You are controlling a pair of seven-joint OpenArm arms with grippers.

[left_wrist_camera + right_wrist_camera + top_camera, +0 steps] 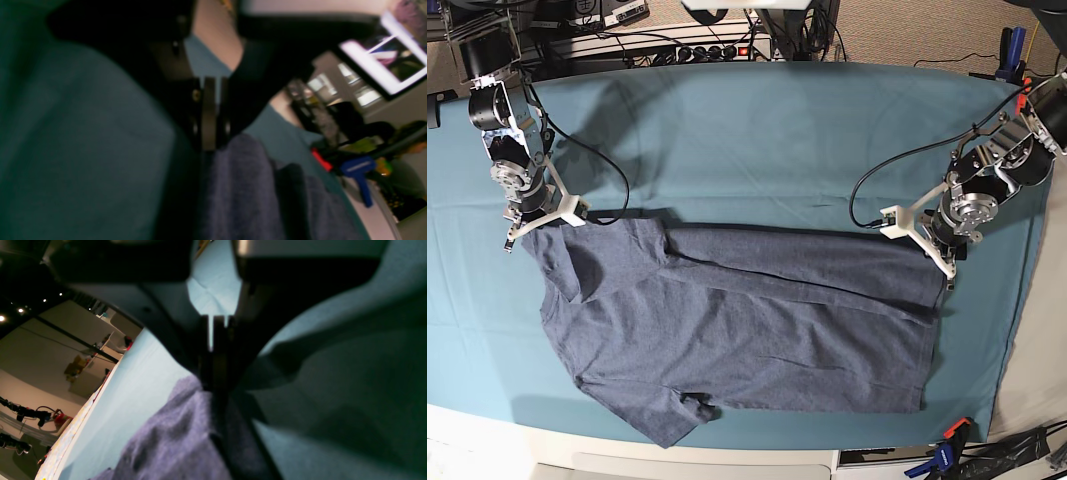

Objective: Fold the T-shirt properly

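Base view: T-shirt [747, 320] corners pinched in left gripper [924, 243] and right gripper [545, 215]

base: we see even, bright light, sharp | wrist views: we get dim, blurred, shadowed close-ups

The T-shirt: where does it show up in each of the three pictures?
Left wrist: T-shirt at bottom centre, hanging from the shut left tool.
Right wrist: bottom centre-left, pinched in the shut right tool.
Base: spread across the middle.
Shared landmark: the teal table cloth, also and.
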